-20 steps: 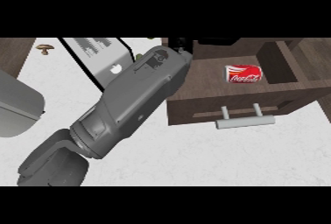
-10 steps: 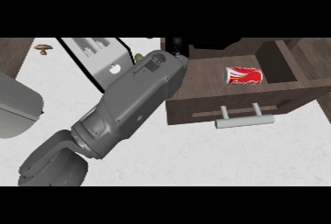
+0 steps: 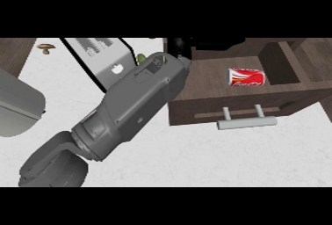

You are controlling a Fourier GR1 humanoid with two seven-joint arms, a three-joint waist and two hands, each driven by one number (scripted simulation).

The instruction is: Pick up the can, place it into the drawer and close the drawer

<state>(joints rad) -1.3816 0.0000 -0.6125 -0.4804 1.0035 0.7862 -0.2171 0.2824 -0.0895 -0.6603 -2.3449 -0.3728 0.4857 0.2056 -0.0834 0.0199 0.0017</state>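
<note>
Since a moment ago our red cylindrical metal can has settled on its side inside the open brown wooden drawer; whether our fingers are apart, we cannot tell.

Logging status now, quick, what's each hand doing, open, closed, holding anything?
Right hand: not in view.
Left hand: at the drawer's back edge, fingers can't be told; the can lies free inside.

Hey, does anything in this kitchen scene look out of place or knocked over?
The red can lies on its side inside the open drawer instead of standing upright. The drawer itself is still pulled out, handle toward the counter. Nothing looks spilled or damaged.
</note>
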